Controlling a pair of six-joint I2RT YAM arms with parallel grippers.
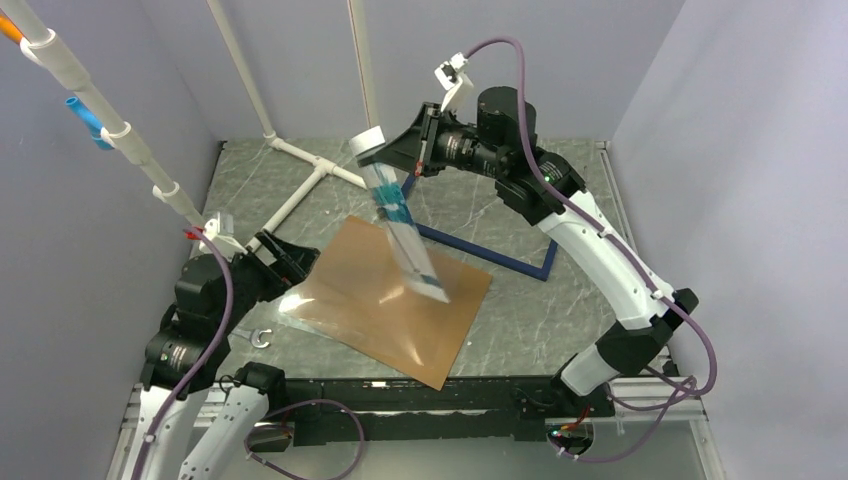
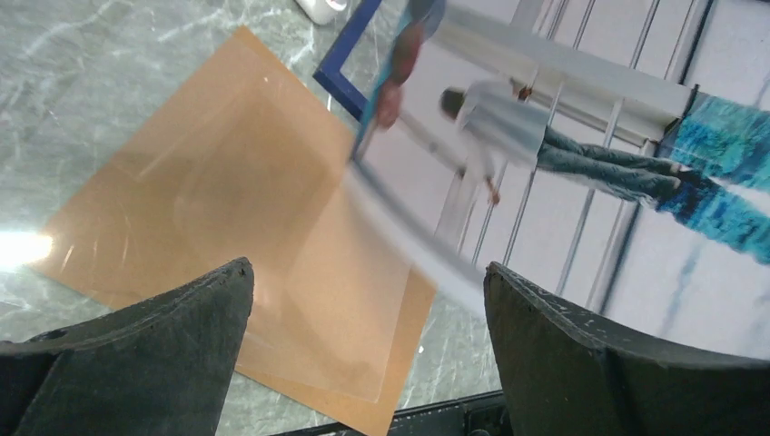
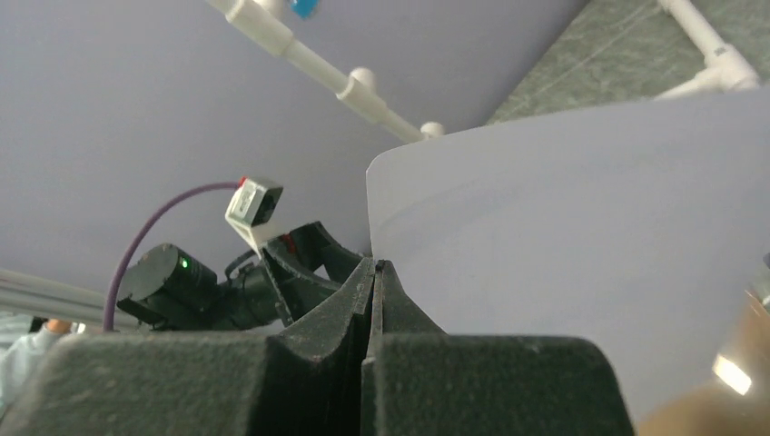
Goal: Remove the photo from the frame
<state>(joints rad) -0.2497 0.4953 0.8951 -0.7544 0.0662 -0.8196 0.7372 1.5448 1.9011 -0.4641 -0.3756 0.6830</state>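
Observation:
My right gripper (image 1: 398, 160) is shut on the top edge of the photo (image 1: 408, 228) and holds it up, tilted, with its lower end over the brown backing board (image 1: 380, 310). The print's striped scene faces the left wrist camera (image 2: 590, 173). Its plain white back fills the right wrist view (image 3: 581, 245), pinched between my right gripper's closed jaws (image 3: 375, 265). The dark navy frame (image 1: 505, 260) lies flat on the table behind the board and also shows in the left wrist view (image 2: 340, 59). My left gripper (image 1: 295, 262) is open and empty at the board's left edge (image 2: 368, 309).
A clear sheet (image 2: 300, 254) lies on the backing board (image 2: 182, 173). A white pipe structure (image 1: 310, 170) stands at the back left, with a slanted pipe (image 1: 110, 130) over the left arm. A small silver wrench (image 1: 262, 338) lies near the left arm's base.

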